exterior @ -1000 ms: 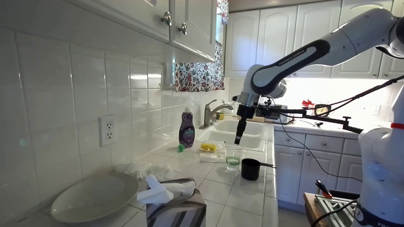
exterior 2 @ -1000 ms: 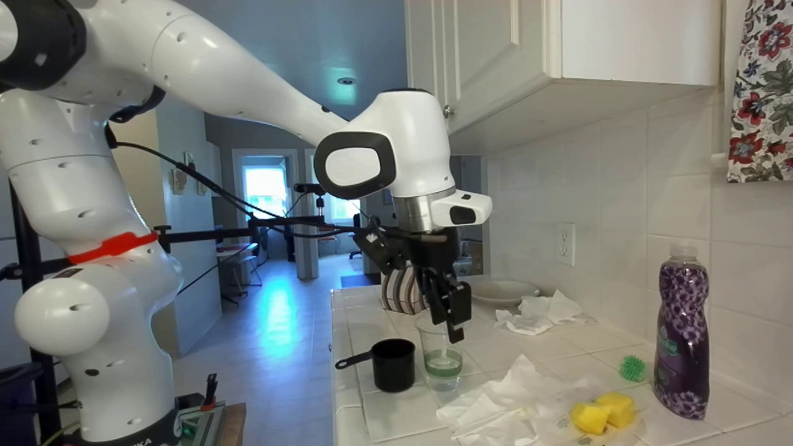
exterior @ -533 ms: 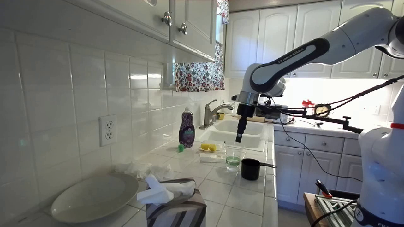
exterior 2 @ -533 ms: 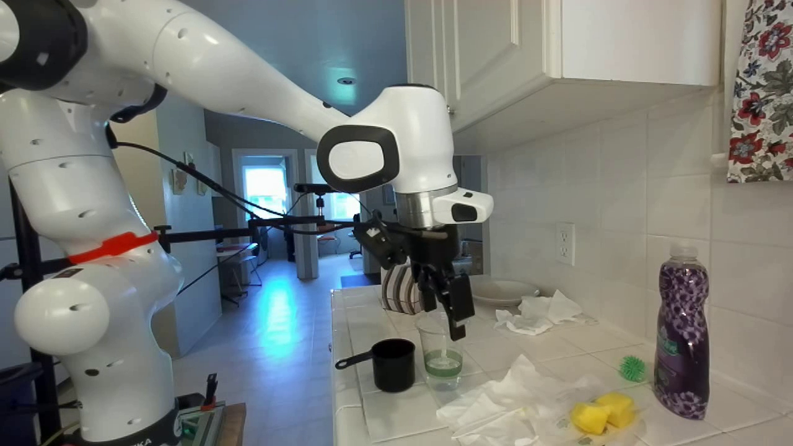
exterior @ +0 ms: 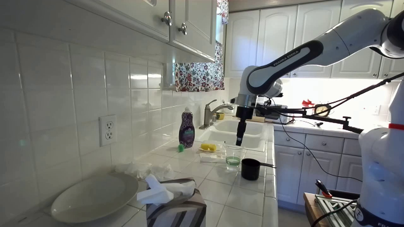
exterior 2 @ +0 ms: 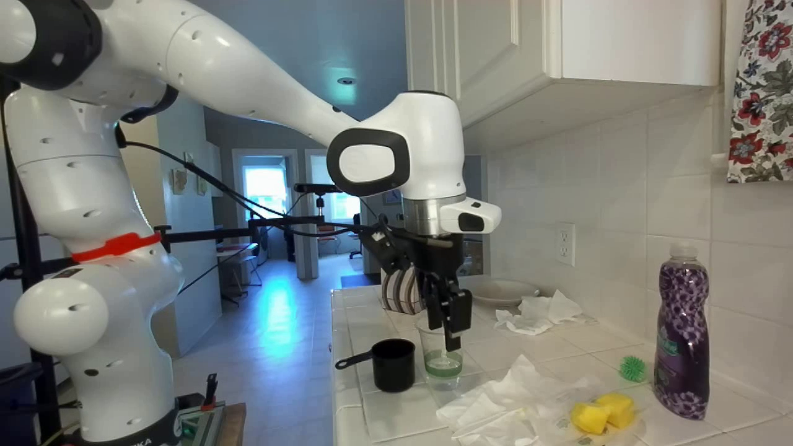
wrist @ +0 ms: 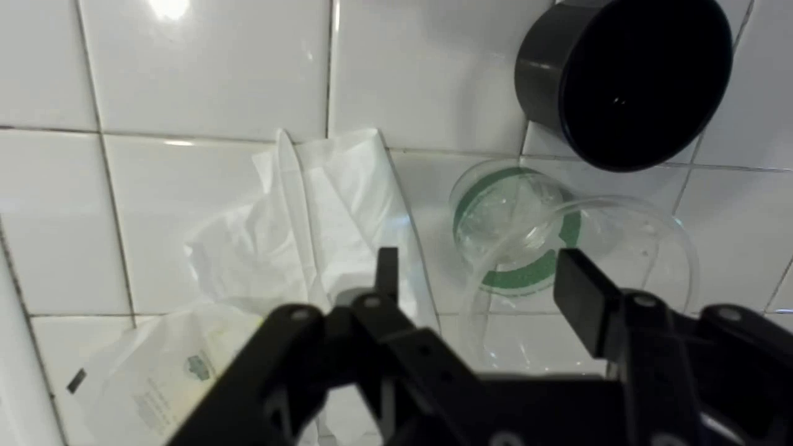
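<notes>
Clear cup with green band (wrist: 539, 270) upright on the tiled surface (wrist: 198, 68), long axis vertical. Tool (wrist: 478, 275) hangs close by the cup's rim, pointing down, fingers wide apart, nothing gripped. Wrist view: cup lies off to one finger's side; that finger crosses its mouth, the opposite finger stands outside, over crumpled paper (wrist: 347, 223), so the paper-side rim runs through the gap. Contact, or depth against the rim: cannot tell. Black pot (exterior: 250, 171) just beside the cup. Against half a second ago: tool lower in both exterior views; cup and pot unmoved
</notes>
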Available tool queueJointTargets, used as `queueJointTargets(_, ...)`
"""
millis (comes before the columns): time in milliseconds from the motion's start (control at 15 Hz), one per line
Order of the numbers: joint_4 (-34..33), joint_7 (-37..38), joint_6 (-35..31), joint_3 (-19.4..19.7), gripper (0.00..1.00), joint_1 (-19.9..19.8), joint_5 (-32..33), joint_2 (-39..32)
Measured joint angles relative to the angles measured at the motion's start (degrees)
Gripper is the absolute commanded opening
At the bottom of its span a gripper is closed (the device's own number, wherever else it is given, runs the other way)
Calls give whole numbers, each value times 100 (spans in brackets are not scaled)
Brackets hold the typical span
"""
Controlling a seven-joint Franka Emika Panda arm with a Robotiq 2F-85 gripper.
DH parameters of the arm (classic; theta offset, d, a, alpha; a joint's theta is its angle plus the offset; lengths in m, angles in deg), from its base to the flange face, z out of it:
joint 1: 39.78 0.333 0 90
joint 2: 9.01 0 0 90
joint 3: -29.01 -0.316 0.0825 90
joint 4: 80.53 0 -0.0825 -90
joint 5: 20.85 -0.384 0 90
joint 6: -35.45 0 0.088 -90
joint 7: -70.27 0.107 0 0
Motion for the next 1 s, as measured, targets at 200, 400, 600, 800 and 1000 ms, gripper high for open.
queueJointTargets(200,-86,49,40,0,12,-30,27,-137)
queueJointTargets(400,-178,51,106,-2,0,-51,27,-259)
queueJointTargets(600,-302,51,186,-12,2,-63,26,-317)
queueJointTargets(800,-385,51,231,-18,2,-66,26,-324)
queueJointTargets(1000,-407,64,233,-45,2,-79,82,-320)
